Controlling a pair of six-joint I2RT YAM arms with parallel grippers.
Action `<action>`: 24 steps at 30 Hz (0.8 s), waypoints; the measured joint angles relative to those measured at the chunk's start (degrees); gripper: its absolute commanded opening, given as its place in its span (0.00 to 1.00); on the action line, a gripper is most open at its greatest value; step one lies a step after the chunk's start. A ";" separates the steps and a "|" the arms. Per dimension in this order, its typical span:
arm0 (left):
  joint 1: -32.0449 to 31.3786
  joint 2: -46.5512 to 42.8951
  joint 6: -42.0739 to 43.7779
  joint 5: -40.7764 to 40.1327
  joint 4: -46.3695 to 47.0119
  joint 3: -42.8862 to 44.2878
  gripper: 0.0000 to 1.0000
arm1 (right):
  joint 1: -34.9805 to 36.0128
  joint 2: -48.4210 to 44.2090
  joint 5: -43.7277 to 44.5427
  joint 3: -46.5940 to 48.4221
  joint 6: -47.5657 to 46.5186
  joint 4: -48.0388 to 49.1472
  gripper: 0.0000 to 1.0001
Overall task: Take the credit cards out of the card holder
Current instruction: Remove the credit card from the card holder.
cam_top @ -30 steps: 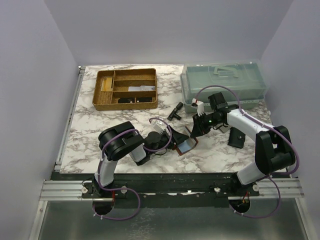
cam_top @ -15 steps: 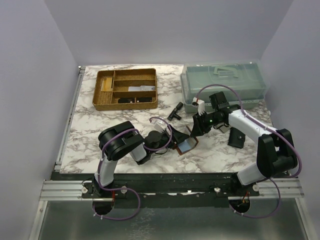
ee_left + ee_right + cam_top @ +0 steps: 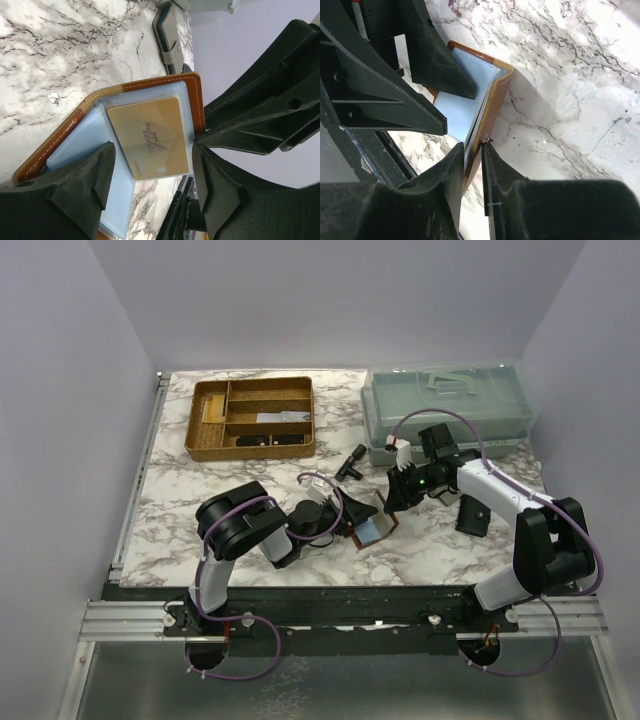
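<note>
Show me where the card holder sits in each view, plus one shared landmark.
Top external: card holder mid-table, between left gripper and right gripper.
Left wrist: centre, lying open, tan card showing.
Right wrist: centre, its cover edge pinched in the right gripper.
Shared: marbled tabletop.

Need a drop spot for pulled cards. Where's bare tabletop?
Free: marble left of the left arm, in front of the gold tray; also the front strip between the card holder and the black pouch. Crowded: centre, where the left gripper and right gripper meet at the holder, small black piece just behind.
</note>
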 measured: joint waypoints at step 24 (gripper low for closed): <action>0.26 0.79 -0.46 0.09 0.48 0.81 0.69 | 2.78 1.33 3.30 0.02 -1.62 -0.02 0.44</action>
